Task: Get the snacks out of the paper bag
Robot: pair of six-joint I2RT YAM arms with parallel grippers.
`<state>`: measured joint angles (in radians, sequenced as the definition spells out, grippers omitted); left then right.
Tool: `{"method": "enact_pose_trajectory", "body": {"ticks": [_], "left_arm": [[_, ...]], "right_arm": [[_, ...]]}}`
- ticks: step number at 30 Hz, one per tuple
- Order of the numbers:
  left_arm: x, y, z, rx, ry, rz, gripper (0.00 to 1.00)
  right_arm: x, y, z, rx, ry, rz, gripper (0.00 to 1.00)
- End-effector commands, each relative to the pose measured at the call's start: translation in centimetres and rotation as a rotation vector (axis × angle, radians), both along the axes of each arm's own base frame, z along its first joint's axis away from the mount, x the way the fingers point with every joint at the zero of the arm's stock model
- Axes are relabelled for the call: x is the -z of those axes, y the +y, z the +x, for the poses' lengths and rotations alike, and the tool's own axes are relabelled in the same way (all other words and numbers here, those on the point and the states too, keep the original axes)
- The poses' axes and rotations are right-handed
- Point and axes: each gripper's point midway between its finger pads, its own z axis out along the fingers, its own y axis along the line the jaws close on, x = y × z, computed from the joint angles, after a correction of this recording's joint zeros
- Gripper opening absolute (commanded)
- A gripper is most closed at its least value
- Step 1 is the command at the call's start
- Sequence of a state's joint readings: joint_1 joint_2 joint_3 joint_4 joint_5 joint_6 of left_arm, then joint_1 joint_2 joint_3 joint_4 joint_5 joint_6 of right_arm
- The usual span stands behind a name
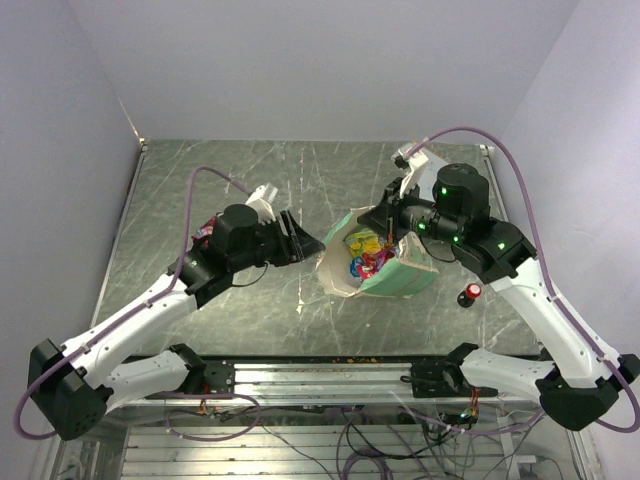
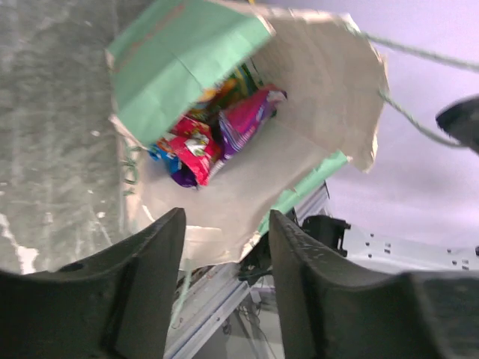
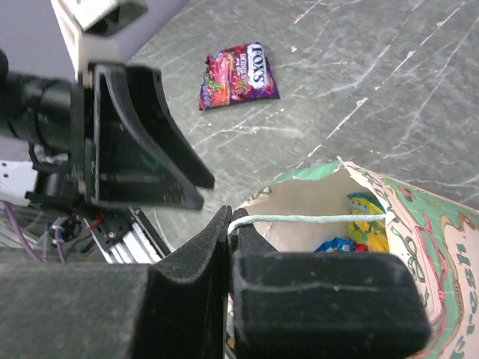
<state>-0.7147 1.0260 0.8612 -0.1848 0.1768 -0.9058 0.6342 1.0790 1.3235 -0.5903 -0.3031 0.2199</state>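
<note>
Right gripper (image 3: 230, 224) has its two black fingers pressed together on the white string handle (image 3: 314, 219) of the paper bag (image 3: 426, 224), and the string runs tight from the fingertips across the bag's mouth. In the top view this gripper (image 1: 397, 224) sits at the far upper edge of the bag (image 1: 405, 278).

The bag is mint-green outside and cream inside. It leans on the table (image 1: 250, 175) with its open mouth turned to the left. Inside the mouth lie the snacks (image 1: 365, 252), a mix of yellow, blue, red and purple wrappers. The left wrist view looks straight into the opening and shows the same pile (image 2: 213, 142) deep in the bag (image 2: 329, 82).

Left gripper (image 1: 303, 241) is just beside the bag's mouth, pointing into it. Its jaws are partly open and nothing is between them. From its own camera the cream rim of the bag appears between the two fingers (image 2: 150, 254); I cannot tell if they touch it.

One purple packet (image 3: 238, 75) lies flat on the table, well apart from the bag, on the far side of the left arm. A small red-capped knob (image 1: 470, 293) stands on the table near the bag's right side.
</note>
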Motion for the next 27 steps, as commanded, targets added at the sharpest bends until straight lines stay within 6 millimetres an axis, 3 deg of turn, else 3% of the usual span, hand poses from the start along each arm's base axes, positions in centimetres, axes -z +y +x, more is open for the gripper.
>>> {"method": "enact_pose_trajectory", "body": {"ticks": [1, 6, 12, 22, 27], "left_arm": [[-1.9, -3.4, -0.3, 0.054, -0.096, -0.026, 0.55], [2.0, -8.0, -1.1, 0.108, -0.097, 0.150, 0.46], [2.6, -11.1, 1.7, 0.052, -0.155, 0.167, 0.41], [4.1, -14.5, 2.4, 0.131, -0.201, 0.142, 0.62], [5.8, -17.1, 1.2, 0.191, -0.255, 0.182, 0.68]], "right_arm": [[-2.6, 1.4, 0.3, -0.005, -0.003, 0.126, 0.00], [-3.4, 1.7, 0.7, -0.001, -0.013, 0.150, 0.00], [-3.8, 1.7, 0.4, -0.006, -0.015, 0.162, 0.00], [-4.5, 1.0, 0.6, 0.023, -0.054, 0.162, 0.00], [-4.6, 0.8, 0.7, 0.035, -0.067, 0.152, 0.00]]}}
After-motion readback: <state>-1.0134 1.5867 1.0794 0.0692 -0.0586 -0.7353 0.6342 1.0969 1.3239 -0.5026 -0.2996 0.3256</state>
